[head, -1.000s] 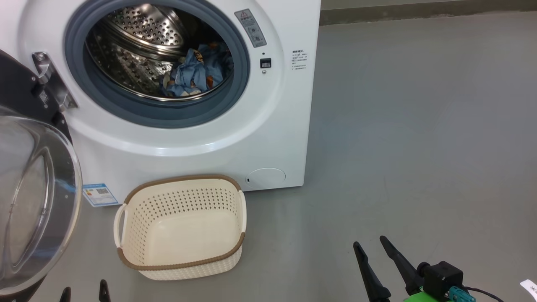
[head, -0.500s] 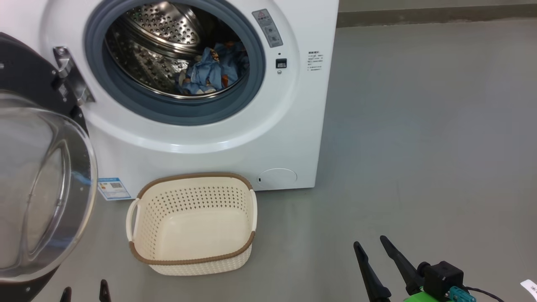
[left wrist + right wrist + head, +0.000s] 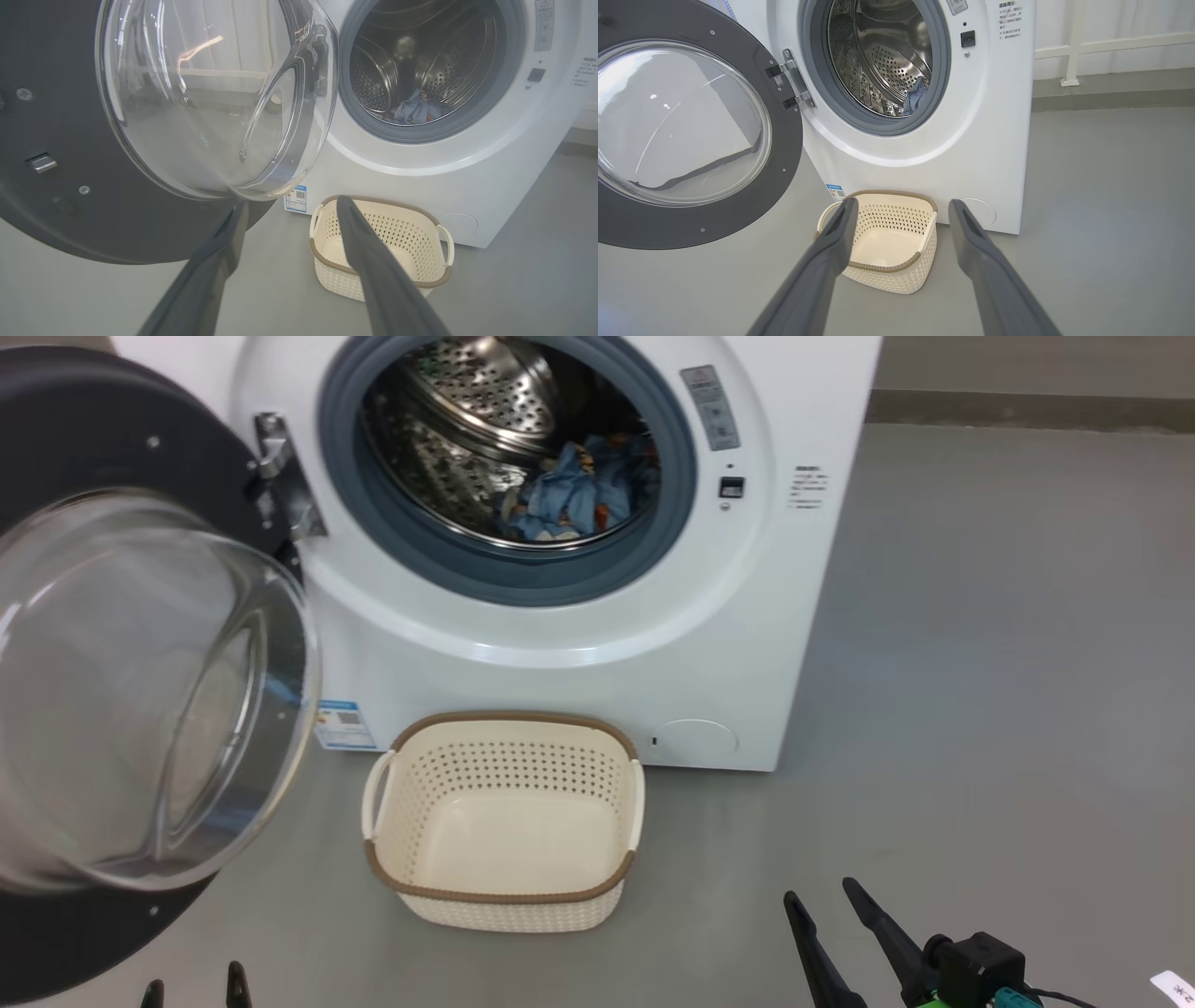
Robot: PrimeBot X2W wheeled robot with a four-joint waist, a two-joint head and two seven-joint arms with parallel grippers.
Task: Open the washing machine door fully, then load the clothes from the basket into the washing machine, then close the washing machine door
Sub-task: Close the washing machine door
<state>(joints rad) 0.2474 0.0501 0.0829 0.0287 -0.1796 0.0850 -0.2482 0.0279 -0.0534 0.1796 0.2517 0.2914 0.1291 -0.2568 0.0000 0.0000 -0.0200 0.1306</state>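
Rightward across the head view everything has slid together (the camera turned, not the things). Up top the big white front-loading washing machine (image 3: pixel 579 644) is cut off; its round black-rimmed glass door (image 3: pixel 140 691) hangs wide open, cropped at the left edge. Blue printed clothes (image 3: pixel 574 495) lie bunched in the steel drum. The cream perforated plastic basket (image 3: pixel 509 896) stands empty on the floor before the machine. The left hand (image 3: pixel 193 985) is cropped to two fingertips; the right hand (image 3: pixel 822 891) points forward, fingers parted, empty.

Left wrist view: fingers spread wide, holding nothing, below the door's glass.

Right wrist view: fingers wide apart, empty, framing the basket; the drum's rim hides most of the clothes.
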